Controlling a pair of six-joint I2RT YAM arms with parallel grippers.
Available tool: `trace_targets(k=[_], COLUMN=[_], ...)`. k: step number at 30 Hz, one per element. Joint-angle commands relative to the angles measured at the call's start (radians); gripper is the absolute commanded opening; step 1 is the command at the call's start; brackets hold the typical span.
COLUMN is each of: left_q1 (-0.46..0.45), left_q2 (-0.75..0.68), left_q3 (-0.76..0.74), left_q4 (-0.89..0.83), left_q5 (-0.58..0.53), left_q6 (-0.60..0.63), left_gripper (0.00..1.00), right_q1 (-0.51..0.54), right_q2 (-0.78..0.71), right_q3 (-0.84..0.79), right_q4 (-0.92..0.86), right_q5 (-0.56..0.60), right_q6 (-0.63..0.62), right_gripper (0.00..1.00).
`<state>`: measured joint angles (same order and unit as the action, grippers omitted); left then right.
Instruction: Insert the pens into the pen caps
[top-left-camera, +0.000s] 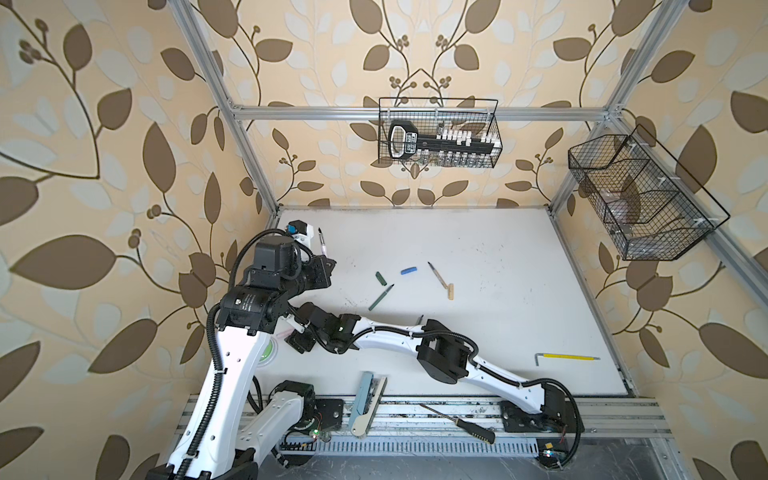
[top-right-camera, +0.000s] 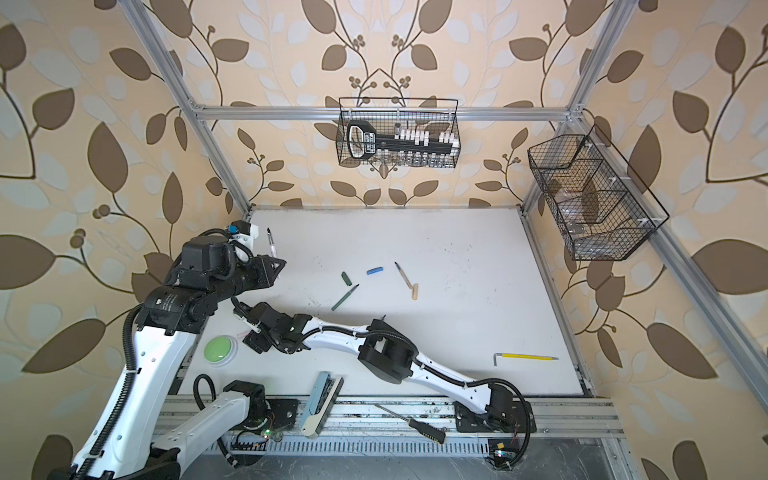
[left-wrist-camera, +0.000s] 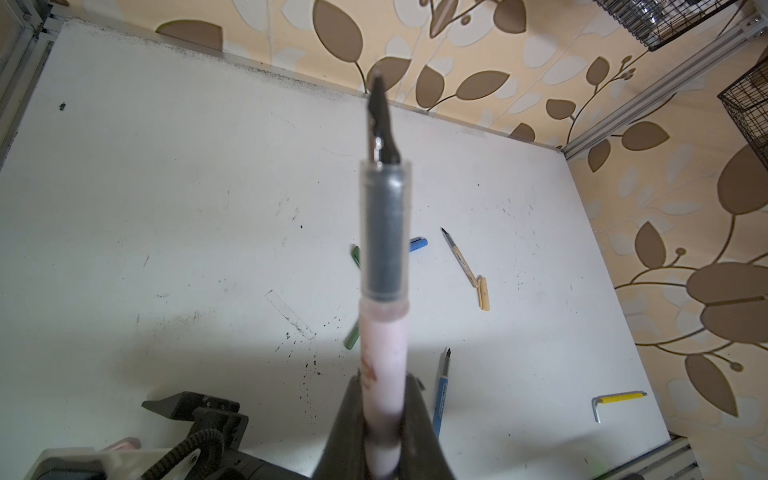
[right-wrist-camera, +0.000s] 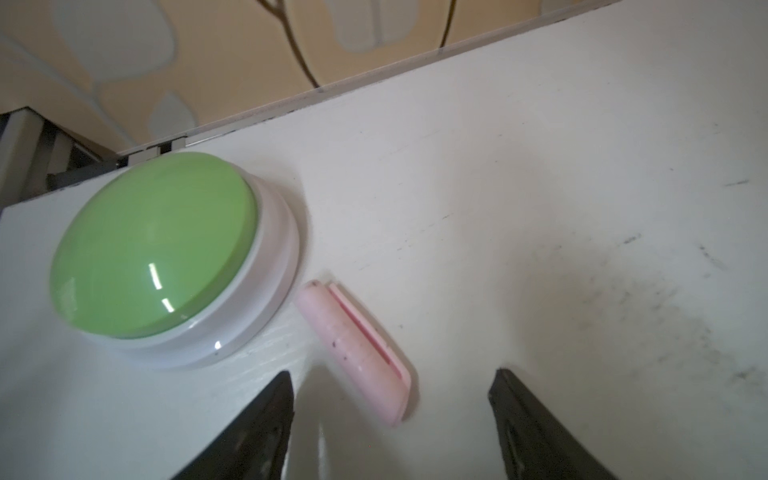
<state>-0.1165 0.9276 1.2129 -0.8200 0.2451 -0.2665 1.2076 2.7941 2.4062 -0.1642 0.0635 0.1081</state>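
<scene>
1. Two arms are sharing one pen-and-cap pair. The left gripper (left-wrist-camera: 382, 392) is clamping the pale pink pen (left-wrist-camera: 384, 345) by its lower barrel, raised off the table (left-wrist-camera: 166, 187). The dark tip is pointing away from the jaws, leaving the writing end free to take a cap.
2. The right gripper (right-wrist-camera: 392, 372) is hanging low over the pink cap (right-wrist-camera: 357, 345), jaws spread wide and gripping nothing. The cap is lying flat between them, nearer one finger and just beside the green button (right-wrist-camera: 153, 245).
3. That wide spread is probably giving room to close across the cap without nudging the button.
4. Mid-table, the green pen (top-left-camera: 380, 297), green cap (top-left-camera: 379, 278), blue cap (top-left-camera: 408, 271), tan pen (top-left-camera: 437, 274) and tan cap (top-left-camera: 450, 291) are lying loose and unjoined. The blue pen (left-wrist-camera: 441, 390) is lying near the right arm.
</scene>
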Motion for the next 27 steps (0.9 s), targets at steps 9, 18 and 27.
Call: trace_targets(k=[9,18,27], left_q1=[-0.007,-0.370,-0.580], left_q2=[0.089,0.336,0.696], left_q3=[-0.064,-0.166,-0.103], left_q4=[0.095,0.258,0.356], left_q5=[0.118,-0.020,-0.154], left_q6=[-0.061,-0.133,-0.108], left_gripper=[0.05,0.02,0.00], right_q1=[-0.066,-0.172,-0.488], right_q2=[-0.943,-1.598,-2.187], right_q3=[-1.233,-1.724,-1.991], right_q4=[0.322,0.100,-0.090], right_q5=[0.249,0.389,0.257], right_q6=[0.162,0.389,0.435], right_gripper=[0.75,0.77,0.79])
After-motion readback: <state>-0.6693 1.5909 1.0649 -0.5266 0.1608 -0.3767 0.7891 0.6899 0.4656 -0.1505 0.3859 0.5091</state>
